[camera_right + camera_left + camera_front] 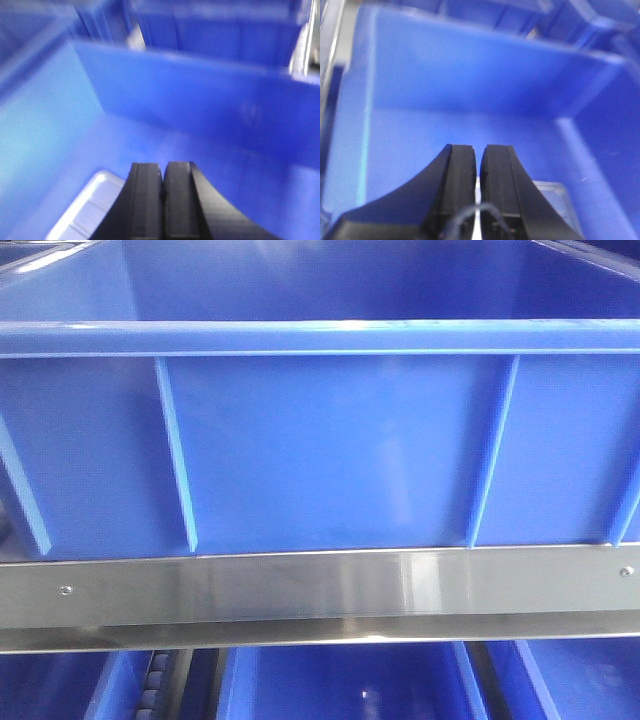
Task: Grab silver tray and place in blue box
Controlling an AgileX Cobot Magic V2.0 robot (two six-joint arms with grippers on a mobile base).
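Black fingers of the left gripper [478,165] fill the bottom of the left wrist view, drawn nearly together with only a thin slit between them; a pale sliver shows in that slit, which I take to be the edge of the silver tray [551,196] pinched there. Just to the right of and below those fingers a grey rounded corner of the tray pokes out. Beyond it lies the floor and far wall of the blue box [470,70], so the load hangs inside the box.

Over on the right wrist view, the right gripper [163,172] is likewise closed to a hairline gap, and the tray's other end shows just left of and below it as a light, rounded corner. Whether metal is truly clamped there is hidden, though it seems likely.

Each arm appears to hold one end, probably because the tray is too long for one gripper to keep level.

From the front camera only the box's ribbed outer wall and a steel rail [320,585] under it show; neither arm appears. Judging by this, lowering and release remain.
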